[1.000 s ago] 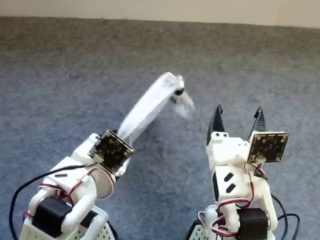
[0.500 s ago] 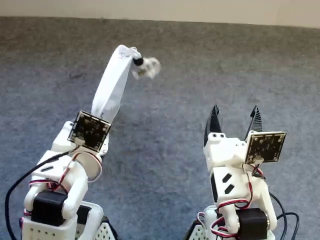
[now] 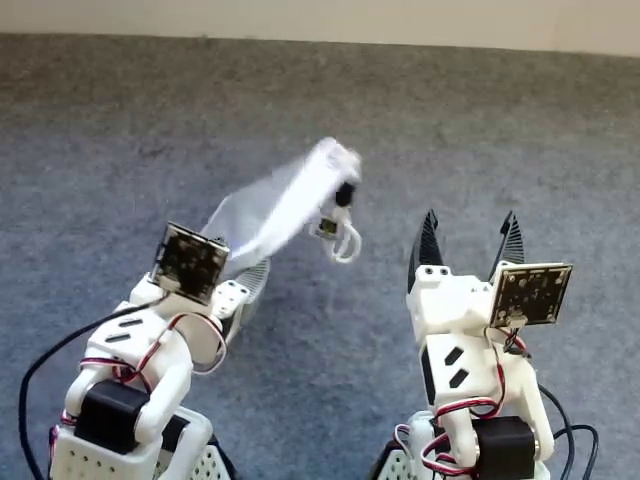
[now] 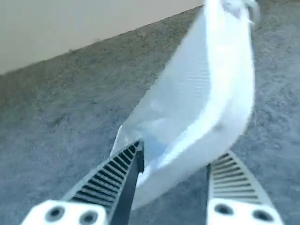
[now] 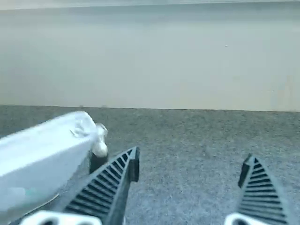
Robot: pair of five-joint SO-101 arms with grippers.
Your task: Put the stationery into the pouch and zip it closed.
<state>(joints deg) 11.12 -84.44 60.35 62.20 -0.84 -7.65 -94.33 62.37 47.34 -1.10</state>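
Note:
A translucent white pouch (image 3: pixel 285 205) hangs in the air above the grey carpet, and my left gripper (image 3: pixel 246 282) is opening at its lower end. A black zipper pull with a white ring (image 3: pixel 344 240) dangles from its far end. In the left wrist view the pouch (image 4: pixel 201 93) lies between the two black ribbed fingers of that gripper (image 4: pixel 173 157). My right gripper (image 3: pixel 472 225) stands to the right of the pouch, raised, open and holding nothing. The right wrist view has the pouch (image 5: pixel 42 145) beside the right gripper (image 5: pixel 191 159), apart from its fingers.
Grey carpet (image 3: pixel 500 130) covers the whole work surface. A pale wall (image 5: pixel 187 56) runs along its far edge. Both arm bases stand at the near edge.
The left arm swung the pouch from the right up to the left, then the pouch tipped back to the right and lower. The right gripper shifted very slightly and stayed open.

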